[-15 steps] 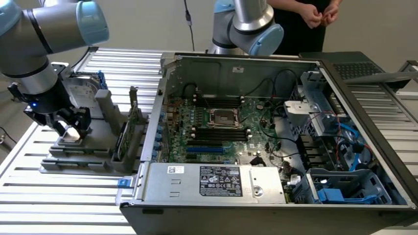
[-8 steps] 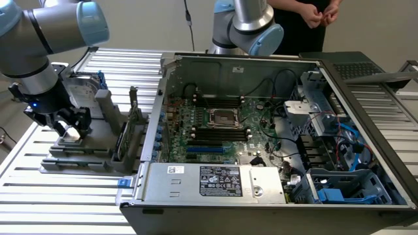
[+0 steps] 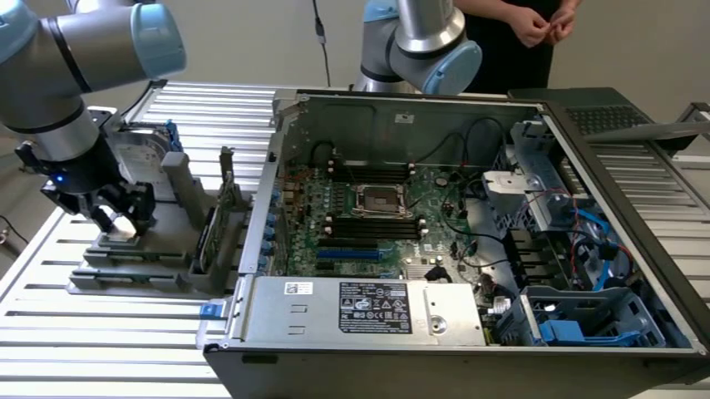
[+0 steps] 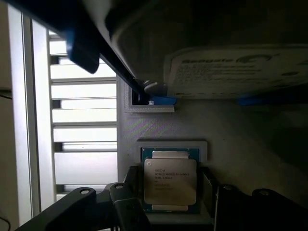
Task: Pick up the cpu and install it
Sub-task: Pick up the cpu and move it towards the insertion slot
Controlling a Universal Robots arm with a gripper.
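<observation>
Just around cpu [image 4: 170,180], gripper [image 3: 120,219] (jaws apart)

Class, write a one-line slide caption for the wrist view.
Open tool straddles the cpu lying flat in a grey holder, hard drive close by.

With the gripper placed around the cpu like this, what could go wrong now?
1. The open gripper straddles the cpu in its grey holder; closing off-centre could tilt or jam the chip.
2. The hard drive stands close by, so the arm could bump it.
</observation>
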